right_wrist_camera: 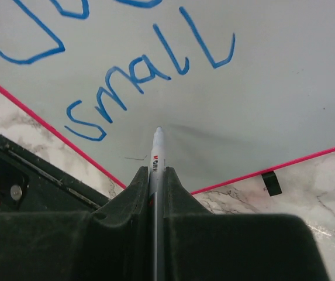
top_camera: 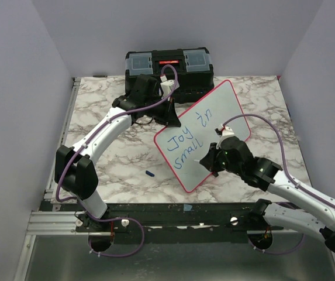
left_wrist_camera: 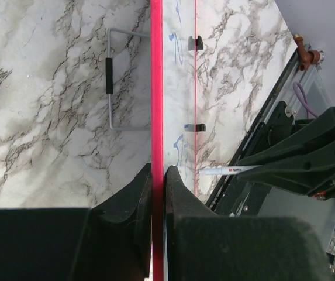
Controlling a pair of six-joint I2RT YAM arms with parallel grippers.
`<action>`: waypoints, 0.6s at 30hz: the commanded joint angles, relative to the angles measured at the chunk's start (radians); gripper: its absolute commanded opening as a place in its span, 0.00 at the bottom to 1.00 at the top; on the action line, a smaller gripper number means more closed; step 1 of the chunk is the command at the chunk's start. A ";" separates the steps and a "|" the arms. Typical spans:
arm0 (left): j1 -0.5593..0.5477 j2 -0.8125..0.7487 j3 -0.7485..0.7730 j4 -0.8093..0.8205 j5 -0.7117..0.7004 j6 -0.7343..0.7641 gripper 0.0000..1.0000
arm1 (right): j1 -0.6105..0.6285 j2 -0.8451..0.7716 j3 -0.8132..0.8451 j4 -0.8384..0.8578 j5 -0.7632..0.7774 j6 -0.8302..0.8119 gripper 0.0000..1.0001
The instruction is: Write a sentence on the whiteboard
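Note:
The whiteboard (top_camera: 214, 126), white with a red-pink rim, stands tilted on the marble table and reads "Joy in small" in blue. My left gripper (top_camera: 170, 115) is shut on its upper left rim; in the left wrist view the rim (left_wrist_camera: 156, 88) runs between the fingers (left_wrist_camera: 157, 175). My right gripper (top_camera: 209, 159) is shut on a white marker (right_wrist_camera: 157, 153). The marker tip points at the board (right_wrist_camera: 261, 88) just below the word "small"; I cannot tell whether it touches. The marker also shows in the left wrist view (left_wrist_camera: 228, 170).
A black toolbox (top_camera: 169, 63) stands at the back of the table behind the left gripper. A small blue cap (top_camera: 150, 174) lies on the table left of the board. A wire stand with a black grip (left_wrist_camera: 109, 76) lies behind the board. A black foot (right_wrist_camera: 270, 182) sits under the rim.

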 commanded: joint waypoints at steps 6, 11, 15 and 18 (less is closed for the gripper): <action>-0.014 0.028 0.070 -0.106 -0.062 0.081 0.00 | 0.021 -0.037 -0.043 0.074 -0.140 -0.069 0.01; -0.014 0.074 0.153 -0.187 -0.075 0.087 0.00 | 0.057 -0.027 -0.050 0.089 -0.113 -0.068 0.01; -0.014 0.091 0.159 -0.175 -0.065 0.070 0.00 | 0.119 0.001 -0.043 0.098 -0.043 -0.063 0.01; -0.014 0.091 0.143 -0.147 -0.045 0.052 0.00 | 0.184 0.017 -0.029 0.091 0.047 -0.053 0.01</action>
